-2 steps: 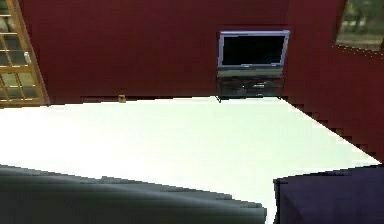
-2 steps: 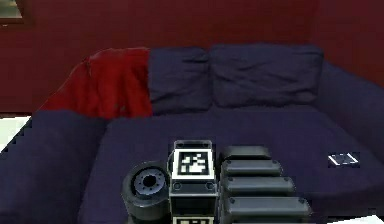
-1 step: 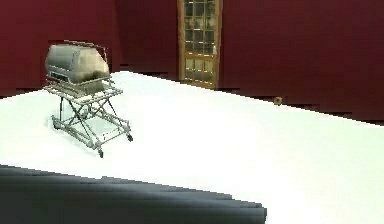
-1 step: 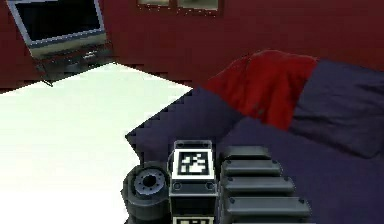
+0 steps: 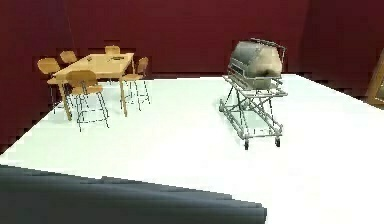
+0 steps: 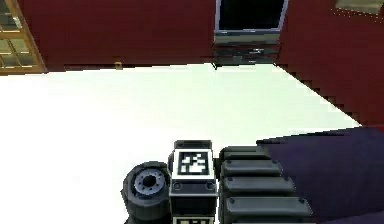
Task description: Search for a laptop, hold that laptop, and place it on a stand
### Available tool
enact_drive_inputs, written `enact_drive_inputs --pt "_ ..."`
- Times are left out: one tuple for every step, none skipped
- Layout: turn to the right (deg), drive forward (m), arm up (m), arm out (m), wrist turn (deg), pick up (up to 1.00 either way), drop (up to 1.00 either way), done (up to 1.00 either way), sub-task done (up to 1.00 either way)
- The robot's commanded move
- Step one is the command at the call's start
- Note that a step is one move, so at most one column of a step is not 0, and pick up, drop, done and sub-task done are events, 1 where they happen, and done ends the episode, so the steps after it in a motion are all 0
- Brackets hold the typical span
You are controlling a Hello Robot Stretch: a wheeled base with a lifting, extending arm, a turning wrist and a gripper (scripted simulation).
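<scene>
- Gripper (image 6: 148, 188): dark body at the arm side view's bottom edge, left of a white marked square (image 6: 195, 163). Its far end is illegible, so its state and any load cannot be told.
- Laptop: place cannot be told. A small dark shape (image 5: 107, 61) on the table (image 5: 78, 72), forward view's upper left, is the likeliest candidate.
- Stand (image 6: 247, 48): low unit under the television (image 6: 252, 14), arm side view's top.
- Governing relation: the candidate lies ahead, not on the arm's side, so driving probably precedes any reach.

No legible text, numerals, brand or sign in either view.
White square tag (image 6: 194, 163) at end of arm (image 6: 250, 182): black block pattern only, no letters or digits.
Television (image 6: 251, 14) at far wall: screen dark, nothing readable on it.
</scene>
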Motion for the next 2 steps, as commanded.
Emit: enact_drive_inputs --pt "-9.0 0.00 0.00 0.00 0.0 0.00 0.00 0.00 0.00" --pt "0.0 0.10 0.00 0.00 0.0 0.00 0.00 0.00 0.00"
